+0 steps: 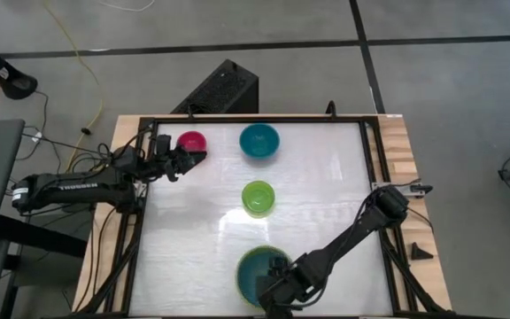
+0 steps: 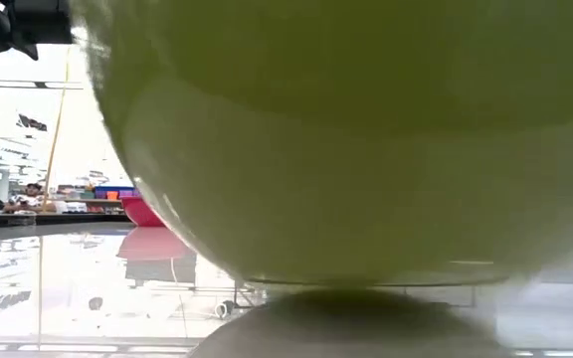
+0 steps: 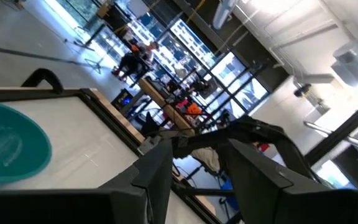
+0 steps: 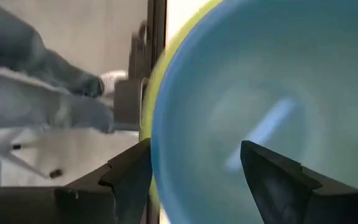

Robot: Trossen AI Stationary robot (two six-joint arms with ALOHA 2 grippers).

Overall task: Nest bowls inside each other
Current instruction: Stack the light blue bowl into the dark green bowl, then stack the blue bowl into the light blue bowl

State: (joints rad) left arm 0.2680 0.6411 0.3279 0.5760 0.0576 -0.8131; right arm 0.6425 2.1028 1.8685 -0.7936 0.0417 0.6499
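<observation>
Near the table's front edge stands the large lime green bowl (image 1: 244, 285), with the light blue bowl (image 4: 278, 93) nested inside it. My right gripper (image 4: 194, 168) hovers open over their rims on the near side, one finger outside the rims and one over the blue bowl's hollow. The small lime green bowl (image 1: 258, 198) sits on its base mid-table. The teal bowl (image 1: 259, 142) and the magenta bowl (image 1: 191, 142) sit at the far edge. My left gripper (image 1: 197, 156) waits open just on the near side of the magenta bowl, tilted up, nothing between its fingers.
A black frame (image 1: 368, 177) borders the white table top. A small dark wedge (image 1: 421, 252) lies on the wooden strip at the right. In the low view the large green bowl (image 2: 346, 149) fills most of the picture. People show in the room beyond the table.
</observation>
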